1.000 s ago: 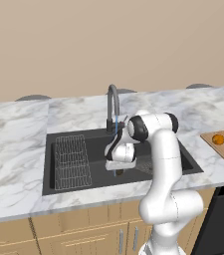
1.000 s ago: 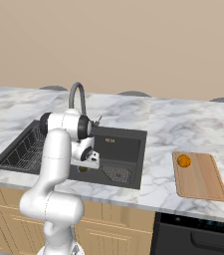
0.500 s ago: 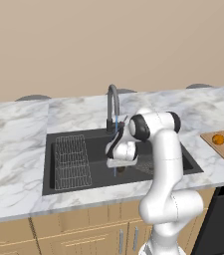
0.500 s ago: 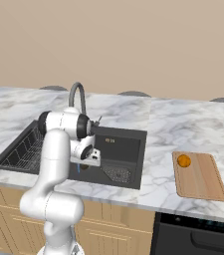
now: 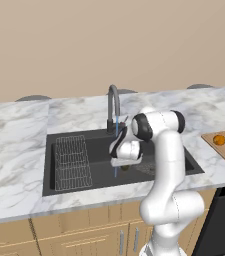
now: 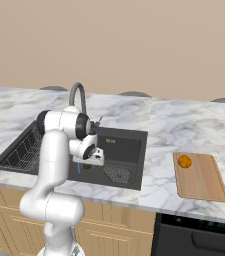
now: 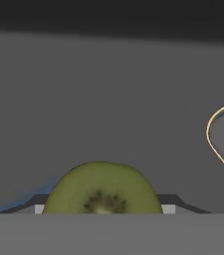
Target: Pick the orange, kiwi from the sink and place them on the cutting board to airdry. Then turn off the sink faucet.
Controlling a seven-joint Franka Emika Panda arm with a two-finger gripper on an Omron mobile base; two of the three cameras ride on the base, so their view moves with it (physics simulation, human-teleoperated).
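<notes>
Even, soft light everywhere, no strong shadows or glare, base views sharp, hand view dim and a bit blurry up close

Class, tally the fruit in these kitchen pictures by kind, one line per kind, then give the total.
orange: 1, on the cutting board
kiwi: 1, in the sink, at the gripper
Total: 2

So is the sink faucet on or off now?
On: a thin blue stream falls from the sink faucet spout into the sink.
</notes>
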